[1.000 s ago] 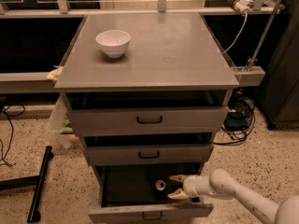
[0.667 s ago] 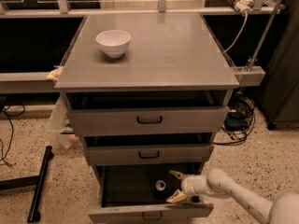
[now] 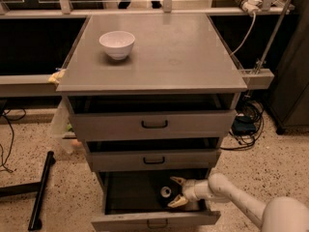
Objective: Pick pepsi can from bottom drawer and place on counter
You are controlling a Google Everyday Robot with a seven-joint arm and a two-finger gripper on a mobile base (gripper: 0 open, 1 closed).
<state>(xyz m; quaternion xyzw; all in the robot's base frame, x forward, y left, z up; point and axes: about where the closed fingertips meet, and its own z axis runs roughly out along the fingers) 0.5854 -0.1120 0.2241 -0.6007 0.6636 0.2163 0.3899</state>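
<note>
The bottom drawer (image 3: 154, 220) is pulled open at the foot of the grey cabinet, its inside dark. The pepsi can (image 3: 165, 192) stands in it, only its silver top plainly showing. My gripper (image 3: 176, 191) reaches in from the right, its fingers open, one behind the can and one in front, just to the can's right. I cannot tell whether they touch it. The counter (image 3: 183, 52) is the cabinet's flat grey top, above.
A white bowl (image 3: 117, 44) sits on the counter's back left. Two shallower drawers (image 3: 154, 124) above stand slightly open. A black bar (image 3: 41, 190) lies on the speckled floor at left. Cables and a dark cabinet (image 3: 289, 76) are at right.
My gripper has moved slightly left, closer to the can, its fingers now either side of it. The drawer and can have not moved.
</note>
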